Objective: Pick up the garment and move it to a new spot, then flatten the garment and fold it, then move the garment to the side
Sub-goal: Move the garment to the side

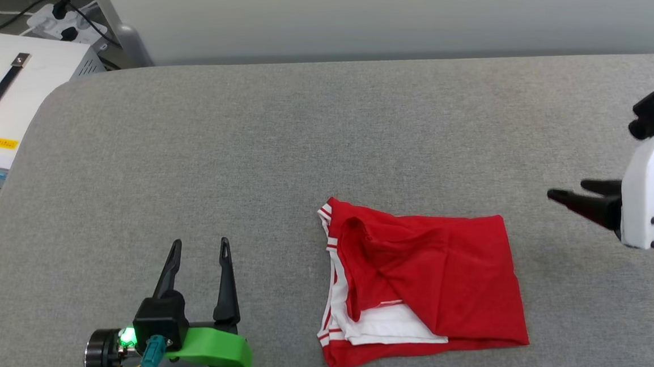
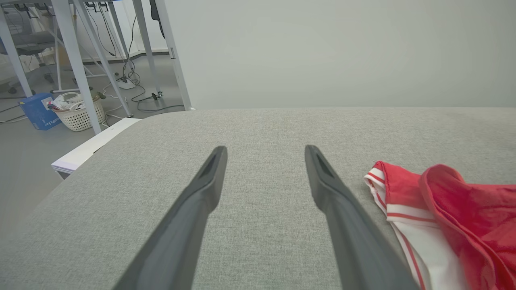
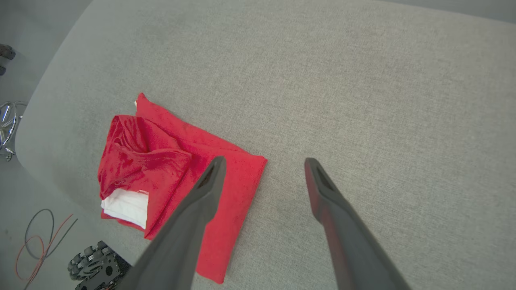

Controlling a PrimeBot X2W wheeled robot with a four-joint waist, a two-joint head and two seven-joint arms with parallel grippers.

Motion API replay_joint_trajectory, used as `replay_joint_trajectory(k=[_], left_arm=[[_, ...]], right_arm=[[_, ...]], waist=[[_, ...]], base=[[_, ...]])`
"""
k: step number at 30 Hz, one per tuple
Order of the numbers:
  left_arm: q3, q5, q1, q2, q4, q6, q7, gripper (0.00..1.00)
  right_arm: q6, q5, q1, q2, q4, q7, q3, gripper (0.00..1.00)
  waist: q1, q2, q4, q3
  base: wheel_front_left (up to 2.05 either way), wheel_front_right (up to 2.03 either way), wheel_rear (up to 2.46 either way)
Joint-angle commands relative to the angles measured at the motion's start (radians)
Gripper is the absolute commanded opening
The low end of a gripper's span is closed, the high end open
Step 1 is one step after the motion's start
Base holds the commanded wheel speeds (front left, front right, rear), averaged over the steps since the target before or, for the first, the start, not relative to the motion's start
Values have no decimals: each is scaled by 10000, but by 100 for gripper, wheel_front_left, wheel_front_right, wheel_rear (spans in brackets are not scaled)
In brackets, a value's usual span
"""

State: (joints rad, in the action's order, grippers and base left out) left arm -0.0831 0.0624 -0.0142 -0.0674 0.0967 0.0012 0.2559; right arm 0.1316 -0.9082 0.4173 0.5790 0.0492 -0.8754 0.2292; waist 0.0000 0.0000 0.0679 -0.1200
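Right now the left gripper [image 1: 201, 242] is hovering by the near edge of the bench [image 1: 300, 122], fingers spread wide, nothing btwn them. The right gripper [image 1: 568, 189] is hanging over by the right edge, pointing in toward the middle, also gaping wide & empty. Btwn the two, the garment [image 1: 424, 279] is lying close to the near edge, roughly centre, touching neither claw. It's sitting as a red, rectangle-ish bundle, w/ white sleeve & striped trim peeking out on its left side and a lumpy ridge running across the top layer. To me the fold is looking prob. done, if untidy. What's left, I'd say: gripping it and shifting it to the side.
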Motion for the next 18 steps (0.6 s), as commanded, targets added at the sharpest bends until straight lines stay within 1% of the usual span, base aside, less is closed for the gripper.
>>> replay_joint_trajectory(k=[1, 3, 6, 12, 18], left_arm=[[-13, 59, -257, 49, -56, 28, 59, 100], [-19, 91, -373, 62, -65, 10, 59, 100], [-55, 111, -594, 82, -66, -8, 59, 100], [-186, 114, -922, 118, -76, 3, 59, 100], [-285, 113, -1182, 138, 1, 3, 59, 100]], right_arm=[[-9, -239, -299, -37, 155, -257, 83, 100], [-9, -479, -588, -159, 361, -612, 180, 100], [-9, -572, -922, -343, 557, -695, 438, 100], [-9, -710, -1005, -948, 1033, -190, 948, 100], [-9, -617, -1141, -1158, 1790, 211, 1877, 100]], waist=[[0, 0, 150, -235], [0, 0, 242, -417], [0, 0, 400, -732], [0, 0, 635, -1247], [0, 0, 805, -1476]], base=[[0, 0, 0], [0, 0, 0], [0, 0, 0], [0, 0, 0], [0, 0, 0]])
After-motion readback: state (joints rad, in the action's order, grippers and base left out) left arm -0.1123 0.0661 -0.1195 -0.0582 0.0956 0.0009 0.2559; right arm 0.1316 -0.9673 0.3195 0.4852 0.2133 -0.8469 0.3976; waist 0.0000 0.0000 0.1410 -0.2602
